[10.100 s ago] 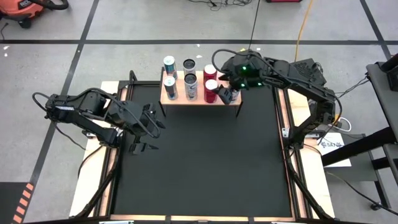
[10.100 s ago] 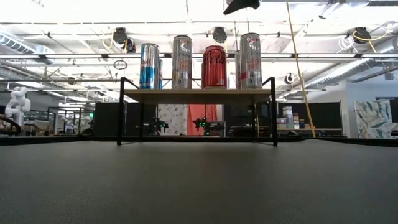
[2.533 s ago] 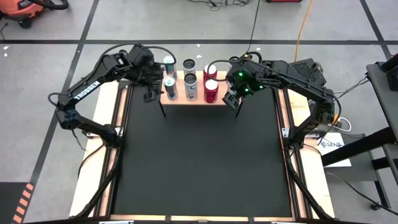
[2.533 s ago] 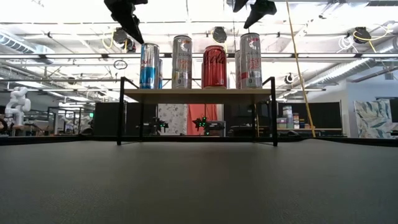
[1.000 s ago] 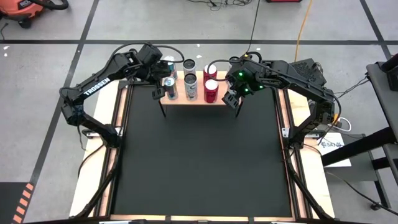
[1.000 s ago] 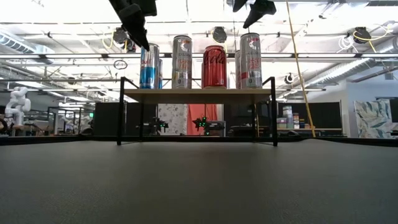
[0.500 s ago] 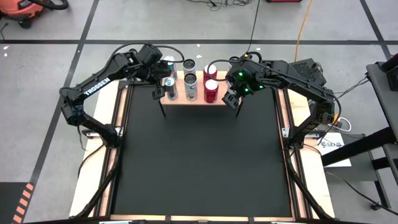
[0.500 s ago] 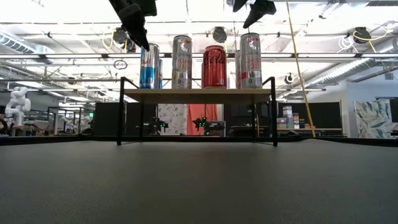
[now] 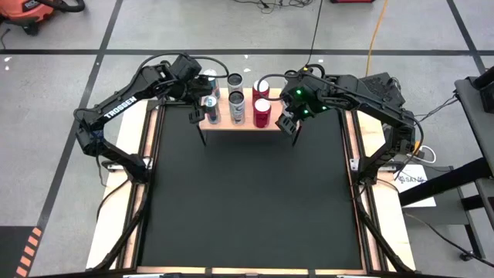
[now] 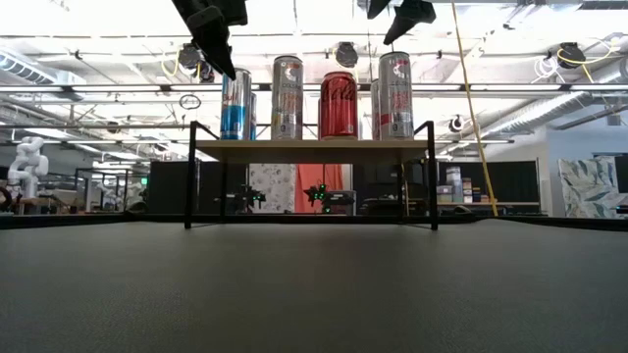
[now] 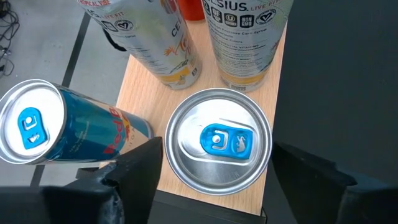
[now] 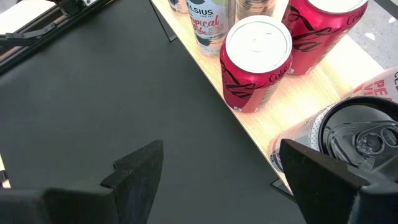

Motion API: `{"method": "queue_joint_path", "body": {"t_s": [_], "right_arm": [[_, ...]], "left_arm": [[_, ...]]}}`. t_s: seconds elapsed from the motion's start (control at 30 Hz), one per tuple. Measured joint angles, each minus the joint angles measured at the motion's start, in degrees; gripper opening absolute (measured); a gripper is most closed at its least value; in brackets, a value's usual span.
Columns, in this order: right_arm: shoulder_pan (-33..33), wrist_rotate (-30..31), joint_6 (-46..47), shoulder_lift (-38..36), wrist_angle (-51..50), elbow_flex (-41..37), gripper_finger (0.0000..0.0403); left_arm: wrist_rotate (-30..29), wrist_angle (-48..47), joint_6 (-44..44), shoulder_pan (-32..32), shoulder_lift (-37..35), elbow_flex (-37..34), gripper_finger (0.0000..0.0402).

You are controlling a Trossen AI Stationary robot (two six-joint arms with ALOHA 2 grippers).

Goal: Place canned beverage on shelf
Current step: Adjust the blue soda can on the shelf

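Left wrist view | blue-tabbed silver-topped aluminium can (image 11: 218,144) upright on the light-wood black-legged shelf (image 11: 140,93), at its near-left corner; judged light, thin-walled, slick, so you should grip mid-body | left gripper (image 11: 208,186) directly above it, fingers apart, straddling the rim, not clamped | right gripper (image 12: 221,180) spread, empty, off the shelf's other end.

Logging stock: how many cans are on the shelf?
7. Front row: blue can, silver can, red can, white can. Behind: another blue, a dark-topped can, another red. Right arm may hide more.
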Motion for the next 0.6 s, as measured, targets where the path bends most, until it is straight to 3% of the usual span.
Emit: {"method": "queue_joint_path", "body": {"t_s": [0.27,0.6], "right_arm": [[0.0,0.0,0.0,0.0,0.0,0.0,0.0306],[0.0,0.0,0.0,0.0,0.0,0.0,0.0306]], "left_arm": [[0.0,0.0,-3.0,0.0,0.0,0.0,0.0255],[-0.1,0.0,-7.0,0.0,0.0,0.0,0.0249]]}}
